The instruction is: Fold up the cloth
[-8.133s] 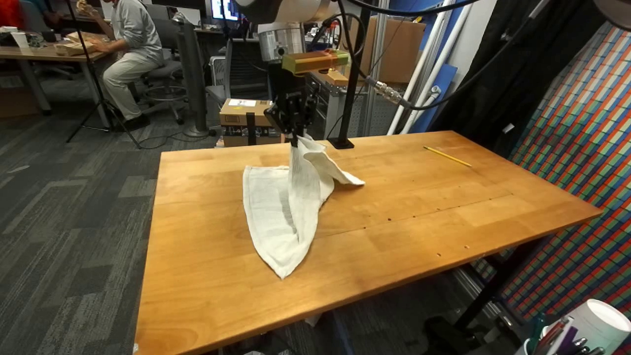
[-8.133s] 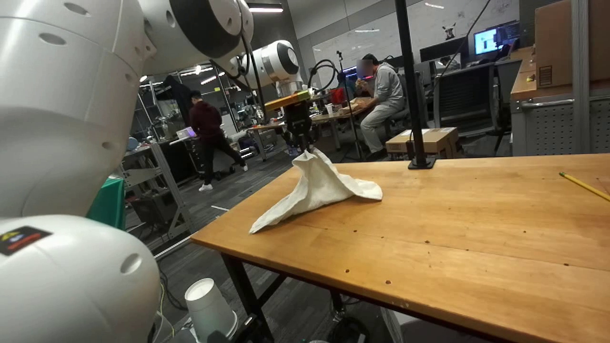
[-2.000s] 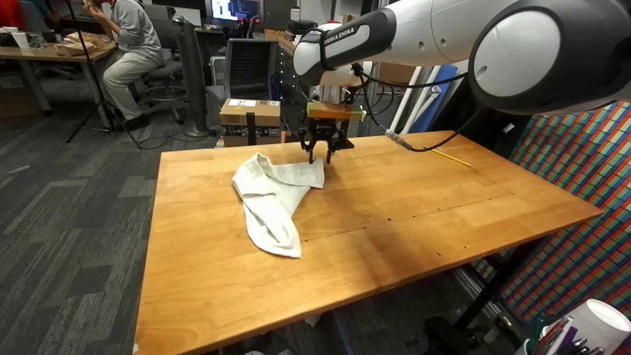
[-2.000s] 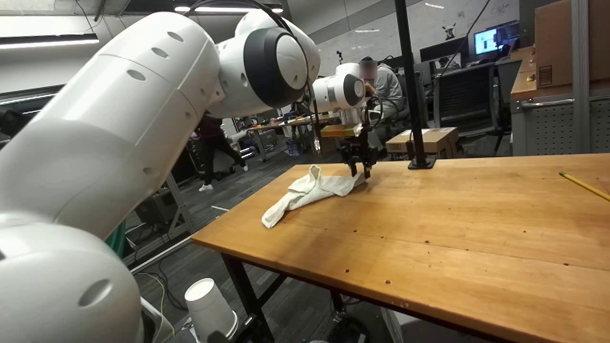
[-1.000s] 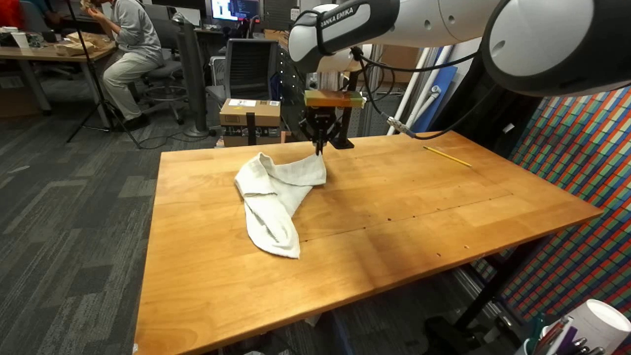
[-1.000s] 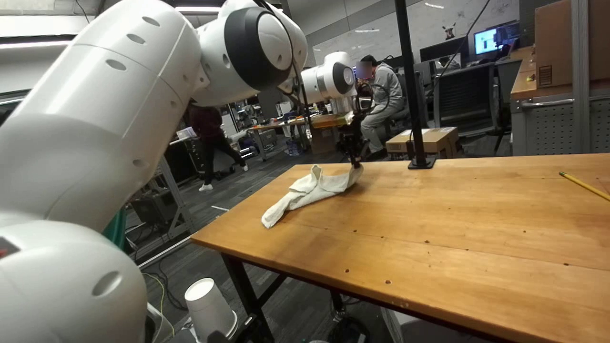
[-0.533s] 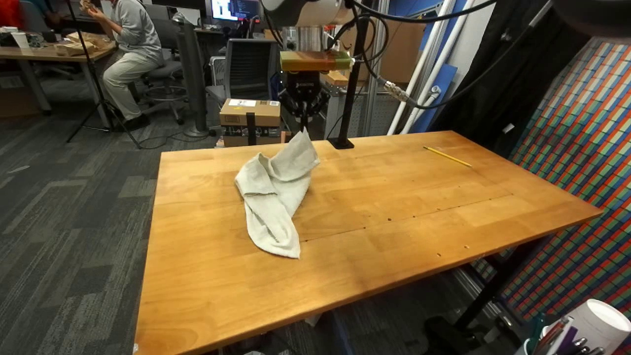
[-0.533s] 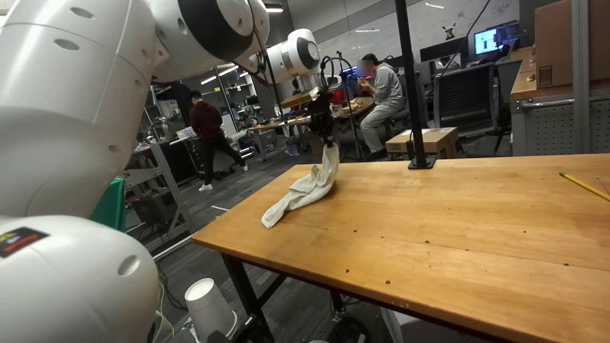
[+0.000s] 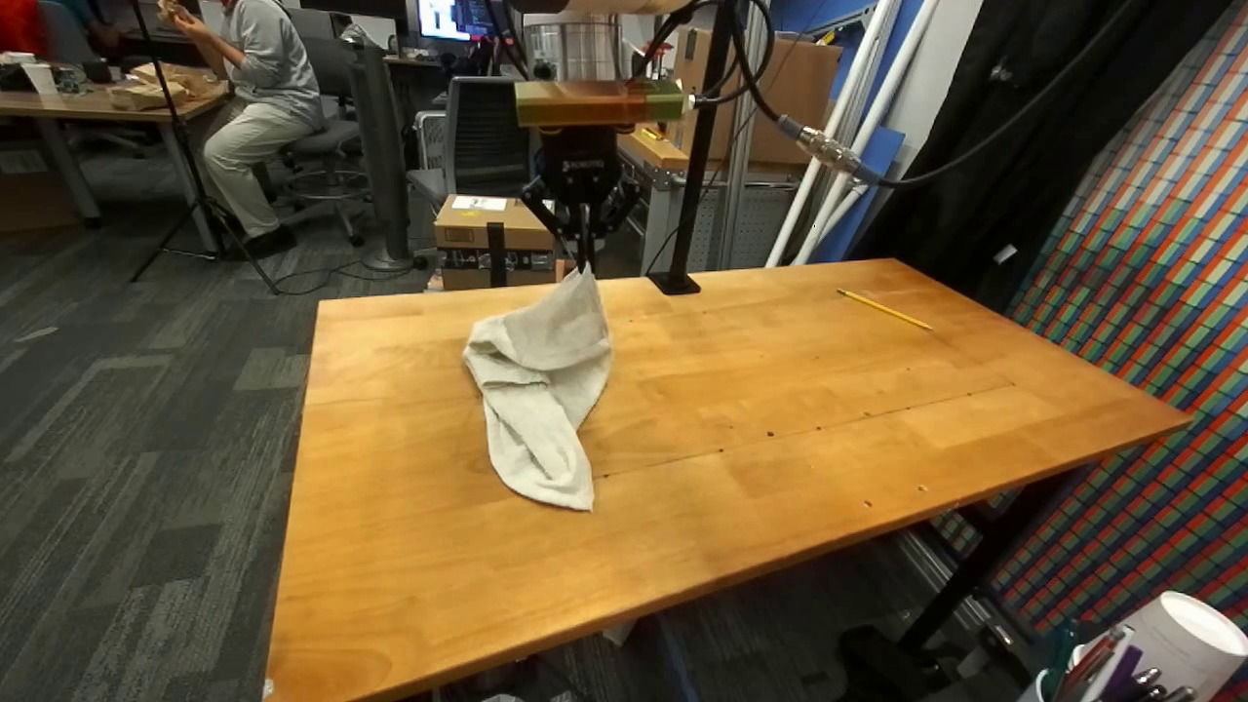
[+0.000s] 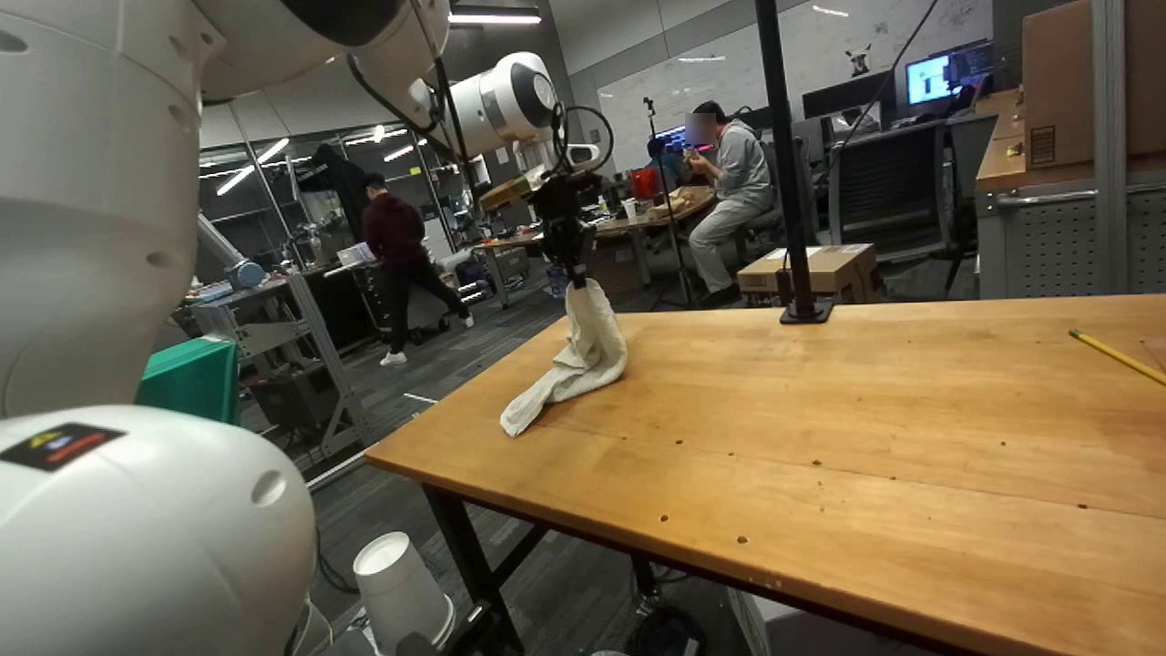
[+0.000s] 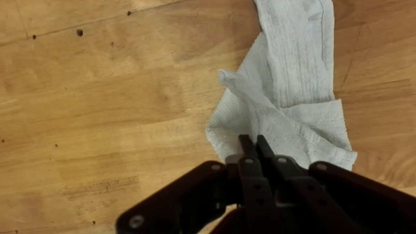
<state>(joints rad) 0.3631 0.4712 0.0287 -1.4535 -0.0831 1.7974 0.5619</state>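
Gripper (image 11: 253,137) pinches white cloth (image 11: 294,87) at near side, jaws almost together; layers overlap, one end runs far along wooden tabletop (image 11: 113,130), dark holes (image 11: 80,32) left

arm (image 10: 401,68) bent | end effector (image 11: 252,137) pointing down (fingers (image 11: 248,148) nearly together)

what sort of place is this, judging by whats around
Probably a robotics lab or lab-like office: a large robot arm reaches over a wooden table, with a lit monitor and a mesh-backed chair in the background.
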